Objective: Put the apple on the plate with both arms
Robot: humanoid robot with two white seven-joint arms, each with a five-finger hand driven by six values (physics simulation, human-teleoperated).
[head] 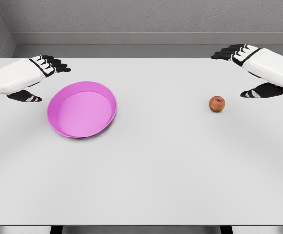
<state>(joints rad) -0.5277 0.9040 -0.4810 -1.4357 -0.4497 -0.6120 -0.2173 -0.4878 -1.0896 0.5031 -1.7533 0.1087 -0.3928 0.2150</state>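
I count one plate, one apple, two hands. My left hand (36, 78) hovers with fingers spread, holding nothing, just left of the pink plate (63, 127). The apple (217, 103) sits alone on the white table (156, 170), well right of the plate. My right hand (249, 70), fingers apart, hangs near it, path unobstructed.

Even, bright, diffuse light fell from above on the table (161, 170), leaving soft faint shadows, no glare, and a sharp render.
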